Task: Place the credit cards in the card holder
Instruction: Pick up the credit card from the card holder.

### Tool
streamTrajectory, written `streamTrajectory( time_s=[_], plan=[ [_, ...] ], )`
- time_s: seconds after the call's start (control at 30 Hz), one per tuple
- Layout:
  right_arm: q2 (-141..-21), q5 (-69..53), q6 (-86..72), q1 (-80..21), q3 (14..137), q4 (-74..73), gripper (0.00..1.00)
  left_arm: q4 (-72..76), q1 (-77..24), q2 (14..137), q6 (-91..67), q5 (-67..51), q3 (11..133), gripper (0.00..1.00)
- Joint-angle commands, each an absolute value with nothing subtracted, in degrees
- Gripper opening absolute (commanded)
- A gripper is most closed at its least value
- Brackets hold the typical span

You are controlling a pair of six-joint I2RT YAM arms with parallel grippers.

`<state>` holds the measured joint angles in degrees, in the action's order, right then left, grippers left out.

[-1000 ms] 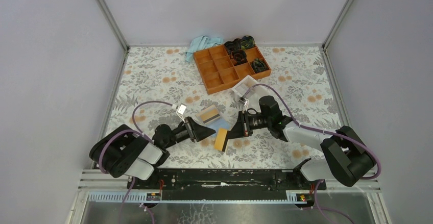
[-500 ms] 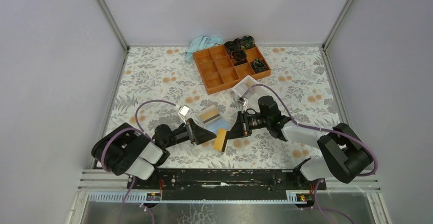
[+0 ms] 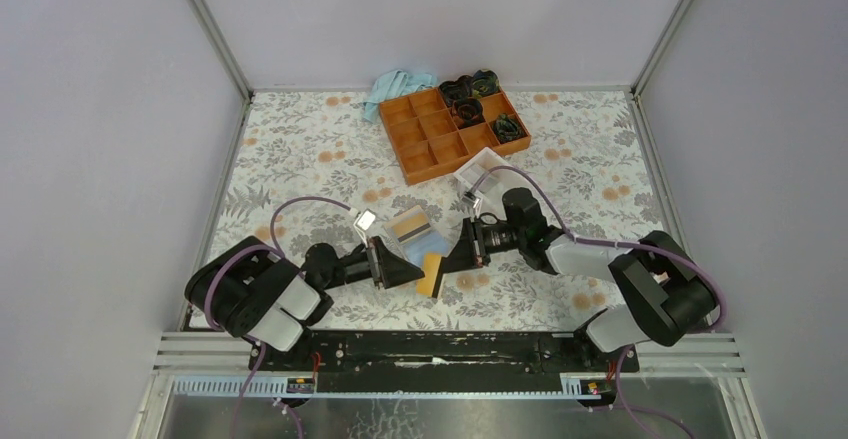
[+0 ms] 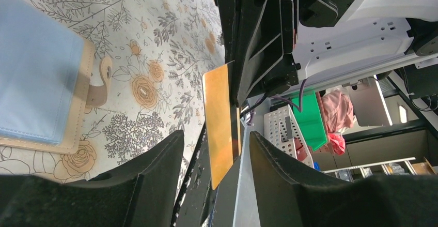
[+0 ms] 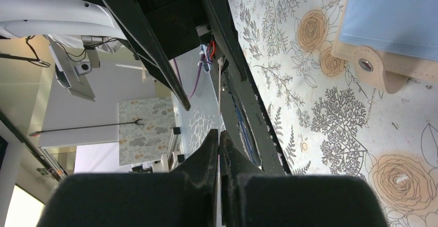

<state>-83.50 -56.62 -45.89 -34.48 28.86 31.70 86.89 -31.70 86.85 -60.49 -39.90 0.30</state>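
While the right gripper is pinched tight on an orange-gold card, holding it on edge over the floral table, the left gripper is open with a finger on either side of that card, gripping nothing as far as I can see. The tan card holder lies flat just beside them, tab sticking out, with a light blue stitched pocket. A striped card lies in the holder, print too small to read.
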Motion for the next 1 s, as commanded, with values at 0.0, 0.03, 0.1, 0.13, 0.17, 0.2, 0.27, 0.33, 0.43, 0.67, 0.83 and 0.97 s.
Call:
streamTrajectory(
  time_s=[0.0, 0.03, 0.1, 0.13, 0.17, 0.2, 0.27, 0.33, 0.43, 0.67, 0.83, 0.97],
  plan=[
    [-84.38, -58.80, -47.37, -34.44, 30.69, 37.08, 0.00, 91.66, -31.20, 87.82, -60.21, -42.58, -0.16, 0.56],
    [-84.64, -58.78, -47.36, -34.58, 30.86, 37.15, 0.00, 91.67, -31.17, 87.72, -60.26, -42.82, -0.02, 0.56],
    [-85.21, -58.82, -47.34, -34.78, 31.09, 37.45, 0.00, 91.68, -31.20, 87.83, -60.21, -43.19, 0.13, 0.55],
    [-85.58, -58.88, -47.30, -34.92, 31.15, 37.63, 0.00, 91.65, -31.20, 87.81, -60.21, -43.31, 0.21, 0.54],
    [-85.99, -58.93, -47.36, -35.20, 31.32, 37.88, 0.00, 91.67, -31.20, 87.80, -60.21, -43.40, 0.30, 0.53],
    [-86.37, -58.97, -47.47, -35.43, 31.44, 38.02, 0.00, 91.67, -31.20, 87.76, -60.14, -43.48, 0.40, 0.52],
    [-87.05, -58.97, -47.28, -35.97, 31.71, 38.12, 0.00, 91.67, -31.18, 87.94, -60.04, -43.57, 0.44, 0.48],
    [-87.70, -59.25, -47.32, -36.39, 31.85, 38.65, 0.00, 91.69, -31.20, 88.02, -59.95, -43.87, 0.65, 0.44],
    [-88.67, -59.41, -47.32, -37.05, 32.32, 39.02, 0.00, 91.76, -31.21, 88.49, -59.86, -44.44, 1.05, 0.35],
    [-89.36, -59.74, -46.30, -37.07, 32.35, 38.07, 0.00, 91.76, -31.22, 88.62, -59.43, -44.34, 0.89, 0.18],
    [-89.47, -59.59, -46.20, -37.09, 32.43, 37.97, 0.05, 91.85, -31.20, 88.98, -59.33, -44.01, 1.02, 0.00],
    [-88.79, -59.06, -45.73, -37.09, 32.88, 36.92, 0.31, 91.86, -31.20, 89.05, -59.24, -43.37, 1.09, 0.00]
  ],
)
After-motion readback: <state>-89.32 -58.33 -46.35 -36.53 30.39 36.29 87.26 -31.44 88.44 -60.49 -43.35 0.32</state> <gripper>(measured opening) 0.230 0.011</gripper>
